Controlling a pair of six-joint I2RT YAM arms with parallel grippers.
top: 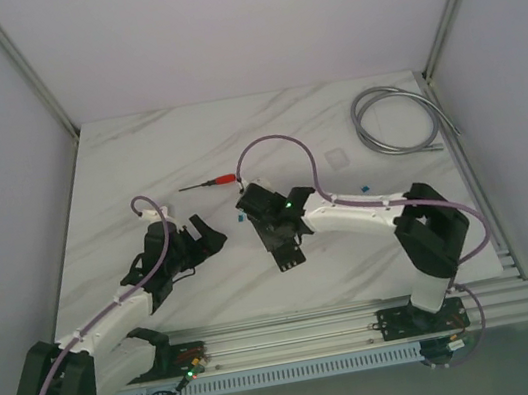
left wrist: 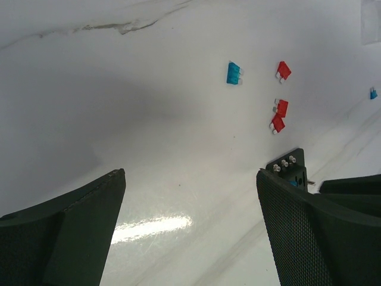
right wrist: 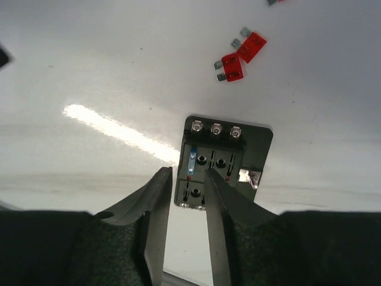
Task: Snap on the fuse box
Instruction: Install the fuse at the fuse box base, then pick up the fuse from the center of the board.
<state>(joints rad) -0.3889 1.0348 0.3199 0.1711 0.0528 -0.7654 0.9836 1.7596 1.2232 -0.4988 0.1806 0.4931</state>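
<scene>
The fuse box [right wrist: 224, 162] is a small black block lying flat on the white table, with three screws along its far edge and one blue fuse [right wrist: 192, 159] seated in a slot. My right gripper [right wrist: 189, 179] hovers over its near left part, jaws a little apart with nothing between them. In the top view the right gripper [top: 247, 203] covers the box. My left gripper [left wrist: 190, 199] is wide open and empty, low over the table; a corner of the fuse box [left wrist: 289, 165] shows just beyond its right finger [left wrist: 297, 226]. In the top view the left gripper [top: 207, 235] sits left of the right one.
Loose red fuses [right wrist: 233, 67] and a loose blue fuse [left wrist: 233, 73] lie beyond the box. A clear lid [top: 338, 159], a red-handled screwdriver [top: 213, 182] and a coiled grey cable [top: 395, 121] lie farther back. Another blue fuse [top: 365, 184] lies at the right.
</scene>
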